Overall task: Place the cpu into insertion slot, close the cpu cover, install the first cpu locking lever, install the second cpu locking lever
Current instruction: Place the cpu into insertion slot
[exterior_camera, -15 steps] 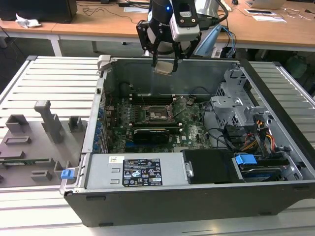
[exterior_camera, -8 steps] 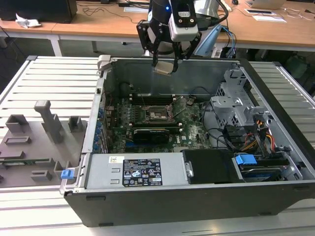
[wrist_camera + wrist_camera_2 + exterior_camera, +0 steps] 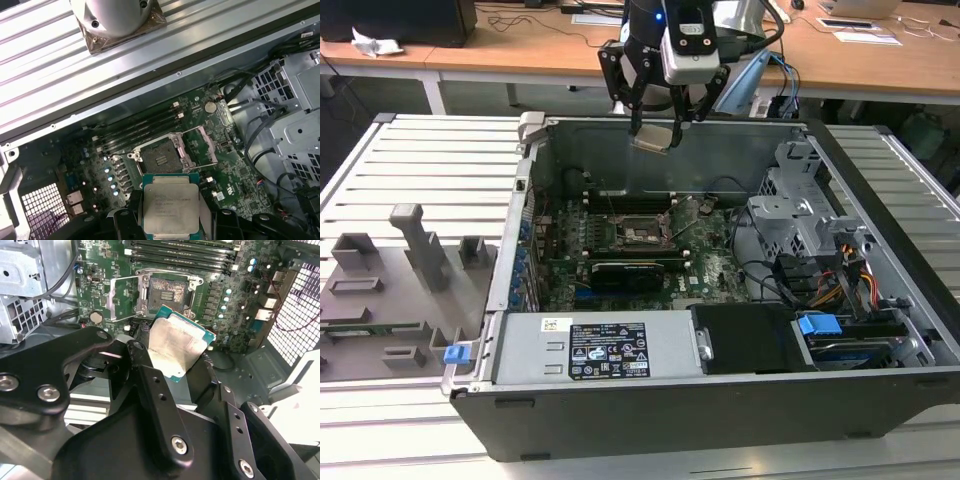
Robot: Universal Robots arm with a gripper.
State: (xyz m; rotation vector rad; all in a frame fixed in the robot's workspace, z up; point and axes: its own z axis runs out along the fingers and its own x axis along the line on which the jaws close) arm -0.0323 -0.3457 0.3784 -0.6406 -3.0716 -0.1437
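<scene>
My gripper [image 3: 658, 112] hangs above the far wall of the open computer case [image 3: 520, 190], shut on the cpu [image 3: 653, 137]. The cpu is a small square chip with a silver-grey top, tilted between the black fingers [image 3: 145, 370]; both wrist views show it, as the cpu [image 3: 177, 347] and the cpu [image 3: 170, 205]. Below it on the green motherboard lies the insertion slot [image 3: 642, 232], a dark square socket, bare and uncovered. The cpu cover [image 3: 200, 142] stands swung open beside the insertion slot [image 3: 160, 157]. The second wrist view shows the cover [image 3: 122, 297] next to the slot [image 3: 167, 291].
A black expansion card [image 3: 625, 272] lies just in front of the socket, and memory slots [image 3: 180, 252] run along its other side. A power supply [image 3: 605, 350] fills the case's near edge; a metal drive cage [image 3: 800, 200] with cables stands at the exterior view's right. A grey fixture tray [image 3: 390, 280] sits outside, left.
</scene>
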